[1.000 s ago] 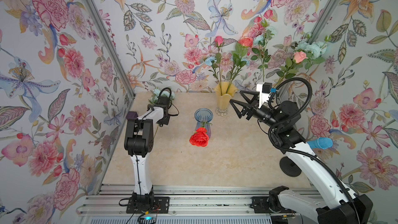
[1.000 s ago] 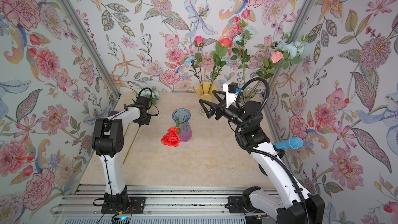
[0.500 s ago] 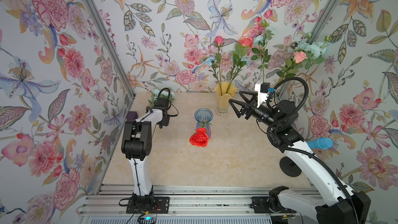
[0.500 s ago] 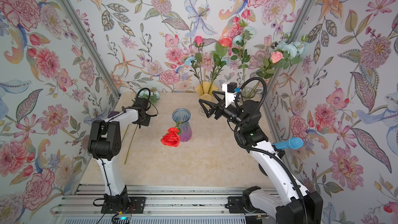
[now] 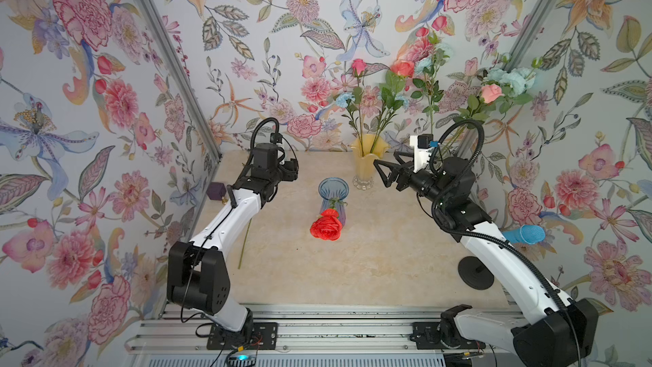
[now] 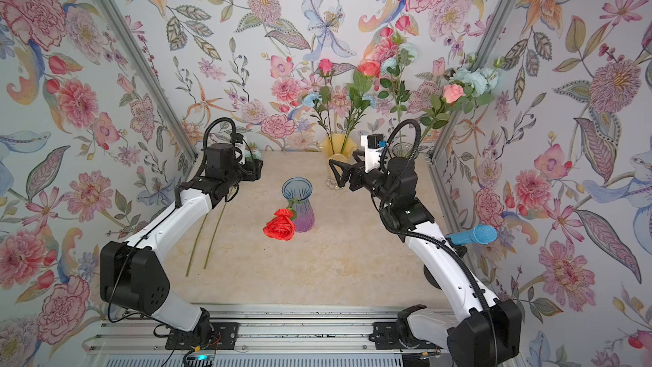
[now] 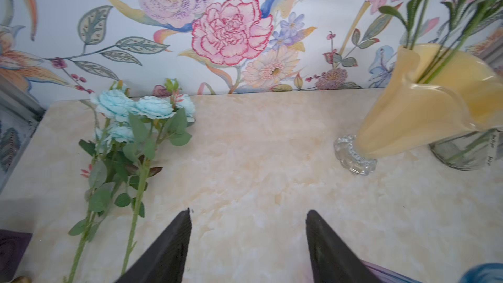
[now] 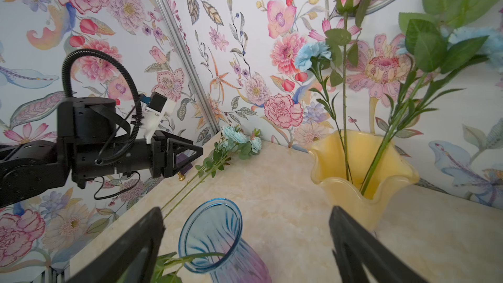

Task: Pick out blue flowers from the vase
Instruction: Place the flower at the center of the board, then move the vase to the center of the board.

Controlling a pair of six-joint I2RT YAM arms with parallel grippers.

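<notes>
Pale blue bloom (image 8: 313, 53) tops a near-upright stem in the yellow vase (image 8: 340, 186), above and just ahead of the right fingers (image 8: 348, 230). These are spread, empty, and nearer than the left fingers (image 7: 174, 240), which are also spread, holding nothing, beside blue sprays (image 7: 130, 110) lying on the tabletop (image 7: 258, 159).

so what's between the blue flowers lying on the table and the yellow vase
Nothing: bare tabletop runs from the blue flowers to the yellow vase, in the left wrist view.
</notes>
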